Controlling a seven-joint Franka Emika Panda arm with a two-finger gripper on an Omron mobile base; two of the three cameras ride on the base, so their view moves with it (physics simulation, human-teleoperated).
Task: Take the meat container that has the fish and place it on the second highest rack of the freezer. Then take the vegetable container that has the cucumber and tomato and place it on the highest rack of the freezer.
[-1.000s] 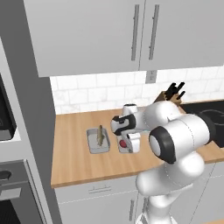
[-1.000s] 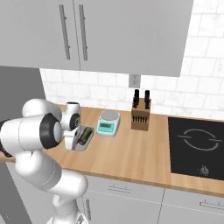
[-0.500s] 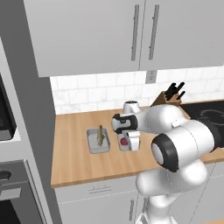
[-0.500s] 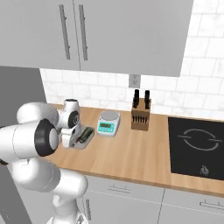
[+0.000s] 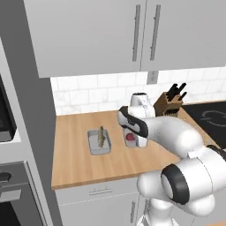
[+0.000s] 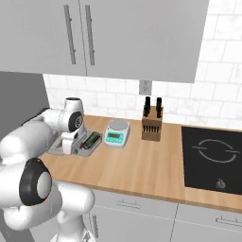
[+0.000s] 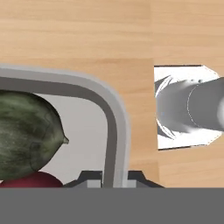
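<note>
White arm reaches forward and low over the counter, wrist bent down, hand pointing straight down. Gripper (image 7: 114, 178) fingers pinched nearly closed on the rim of the vegetable container (image 7: 117, 127), one dark fingertip on each side of the tray wall, hand near vertical.

Your left base view looks forward and down from behind the arm, which fills the lower right of the frame, over the wooden worktop (image 5: 79, 163) to the tiled wall and upper cabinets, with the meat container (image 5: 98, 142) at mid-frame. Your right base view faces the same worktop (image 6: 156, 165) from the other side, arm at lower left, and shares the knife block (image 6: 151, 124), seen at upper right in the left view (image 5: 170, 100). Your hand view sits very close, looking straight down on the vegetable container (image 7: 114, 118) rim, with the cucumber (image 7: 28, 131) at left.
</note>
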